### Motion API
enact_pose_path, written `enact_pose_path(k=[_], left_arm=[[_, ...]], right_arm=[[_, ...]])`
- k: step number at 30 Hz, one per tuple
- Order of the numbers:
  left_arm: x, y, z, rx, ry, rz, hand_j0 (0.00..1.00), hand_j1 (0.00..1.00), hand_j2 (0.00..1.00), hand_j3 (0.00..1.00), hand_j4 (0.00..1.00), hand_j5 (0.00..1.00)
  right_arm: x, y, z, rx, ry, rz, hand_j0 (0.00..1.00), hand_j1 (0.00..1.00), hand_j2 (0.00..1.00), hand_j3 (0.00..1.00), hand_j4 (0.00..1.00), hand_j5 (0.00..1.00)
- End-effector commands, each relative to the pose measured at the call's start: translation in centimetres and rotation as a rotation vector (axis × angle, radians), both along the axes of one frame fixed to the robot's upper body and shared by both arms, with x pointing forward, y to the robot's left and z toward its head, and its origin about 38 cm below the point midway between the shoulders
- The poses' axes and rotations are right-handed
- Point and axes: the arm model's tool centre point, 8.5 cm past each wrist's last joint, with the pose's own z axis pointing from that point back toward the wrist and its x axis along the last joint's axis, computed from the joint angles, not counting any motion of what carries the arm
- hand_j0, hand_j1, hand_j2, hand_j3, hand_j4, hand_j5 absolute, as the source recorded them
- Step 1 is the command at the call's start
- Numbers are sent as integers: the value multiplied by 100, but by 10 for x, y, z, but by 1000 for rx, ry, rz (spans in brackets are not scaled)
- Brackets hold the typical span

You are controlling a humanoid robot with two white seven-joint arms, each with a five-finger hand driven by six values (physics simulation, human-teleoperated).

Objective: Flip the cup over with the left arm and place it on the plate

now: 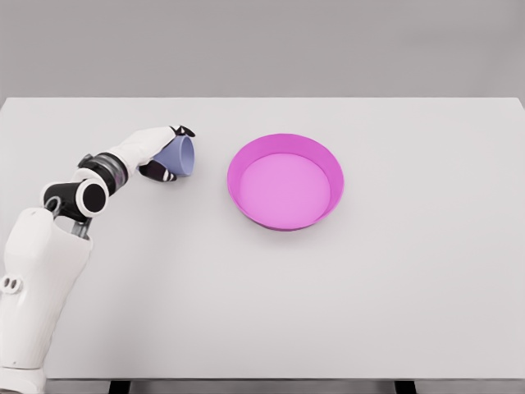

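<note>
A pale lavender cup (180, 155) lies tilted on its side in my left hand (168, 154), its open mouth facing right toward the plate. The hand's fingers are curled around it, dark fingertips showing above and below the cup. My left arm (90, 193) reaches in from the lower left over the white table. A magenta plate (330, 168) with a raised rim sits right of the cup, a short gap between them, with nothing inside it. The right arm is out of view.
The white table (394, 295) spans the whole view, its front edge near the bottom of the picture. A grey wall stands behind its far edge.
</note>
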Motion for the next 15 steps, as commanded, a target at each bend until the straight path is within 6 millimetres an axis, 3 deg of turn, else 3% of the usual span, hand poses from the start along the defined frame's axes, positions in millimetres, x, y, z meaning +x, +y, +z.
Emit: enact_pose_path(k=[1, 15], left_arm=[[0, -1, 0, -1, 0, -2, 79, 79, 79, 79, 79, 79], [1, 1, 3, -4, -4, -2, 76, 76, 76, 76, 76, 76]], right_arm=[[0, 0, 0, 0, -1, 0, 100, 100, 100, 100, 100, 100], [1, 0, 0, 0, -1, 0, 100, 100, 100, 100, 100, 100]])
